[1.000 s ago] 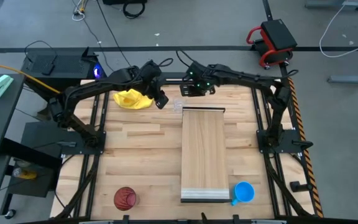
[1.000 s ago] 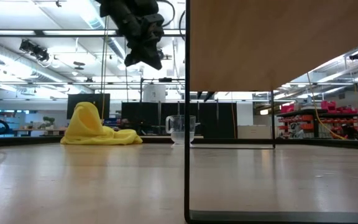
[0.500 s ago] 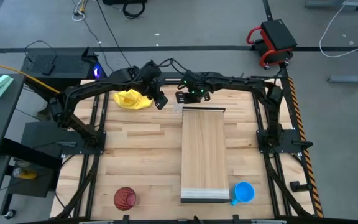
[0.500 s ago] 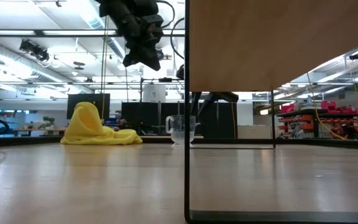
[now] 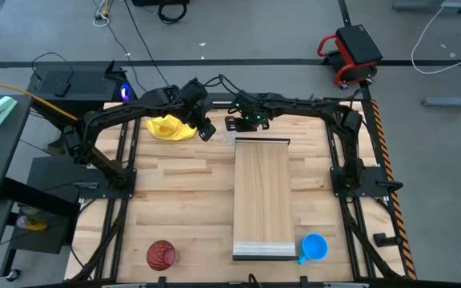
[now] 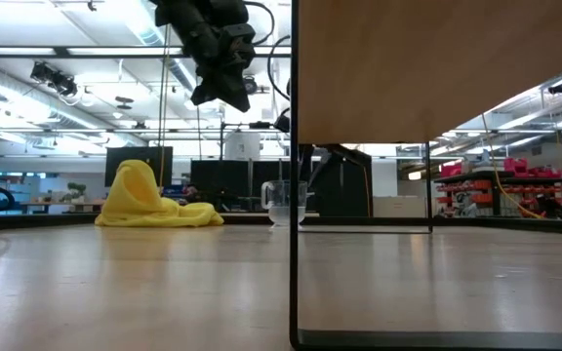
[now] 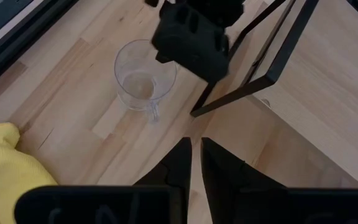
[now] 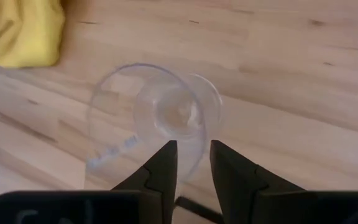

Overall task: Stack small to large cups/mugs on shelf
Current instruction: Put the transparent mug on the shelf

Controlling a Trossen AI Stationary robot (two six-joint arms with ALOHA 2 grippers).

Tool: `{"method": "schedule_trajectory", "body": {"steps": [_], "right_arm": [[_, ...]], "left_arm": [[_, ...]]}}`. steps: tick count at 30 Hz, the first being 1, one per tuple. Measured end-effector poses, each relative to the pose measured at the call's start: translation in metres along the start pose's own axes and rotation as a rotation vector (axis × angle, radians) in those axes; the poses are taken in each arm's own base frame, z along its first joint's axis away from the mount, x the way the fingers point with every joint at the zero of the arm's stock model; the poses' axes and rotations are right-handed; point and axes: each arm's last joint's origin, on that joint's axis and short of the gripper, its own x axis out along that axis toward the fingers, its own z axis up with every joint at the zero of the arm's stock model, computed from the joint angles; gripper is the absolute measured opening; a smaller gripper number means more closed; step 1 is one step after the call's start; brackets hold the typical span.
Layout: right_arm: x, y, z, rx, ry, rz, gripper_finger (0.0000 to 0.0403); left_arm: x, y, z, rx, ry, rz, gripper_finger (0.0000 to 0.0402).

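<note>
The small clear cup (image 5: pixel 229 138) stands upright on its base on the tabletop, just off the shelf's far left corner; it also shows in the right wrist view (image 8: pixel 160 118) and the left wrist view (image 7: pixel 143 78). My right gripper (image 8: pixel 193 155) hovers over the cup, open by a narrow gap, fingers pointing down over its rim. My left gripper (image 5: pixel 207 132) hangs shut, high above the table (image 6: pixel 218 96), to the cup's left. The shelf (image 5: pixel 262 196) is a pale board on thin black legs. The blue mug (image 5: pixel 314 246) and the dark red cup (image 5: pixel 162 254) stand near the table's near edge.
A crumpled yellow cloth (image 5: pixel 170 126) lies on the table to the left of my left gripper, at the far edge. The shelf's black leg (image 6: pixel 294 195) stands close beside the clear cup. Bare wood stretches left of the shelf.
My right gripper has moved toward the table's left and down, from over the shelf's far end to above the clear cup. It now shows in the low view behind the shelf leg. The cup and my left arm have stayed still.
</note>
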Motion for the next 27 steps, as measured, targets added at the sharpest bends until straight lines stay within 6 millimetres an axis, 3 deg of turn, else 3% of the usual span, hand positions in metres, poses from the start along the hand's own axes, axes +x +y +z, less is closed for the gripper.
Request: {"method": "schedule_trajectory", "body": {"steps": [8,15,27], "right_arm": [[0.014,-0.001,0.000,0.012,0.008,-0.015,0.0104],[0.011,-0.001,0.002,0.005,-0.040,-0.029,0.0094],[0.011,-0.001,0.001,-0.022,-0.047,-0.046,0.0009]], "left_arm": [[0.000,0.000,0.000,0.013,0.000,0.000,0.0040],[0.000,0.000,0.000,0.015,0.000,0.000,0.0043],[0.000,0.000,0.000,0.015,-0.001,0.000,0.0030]]}}
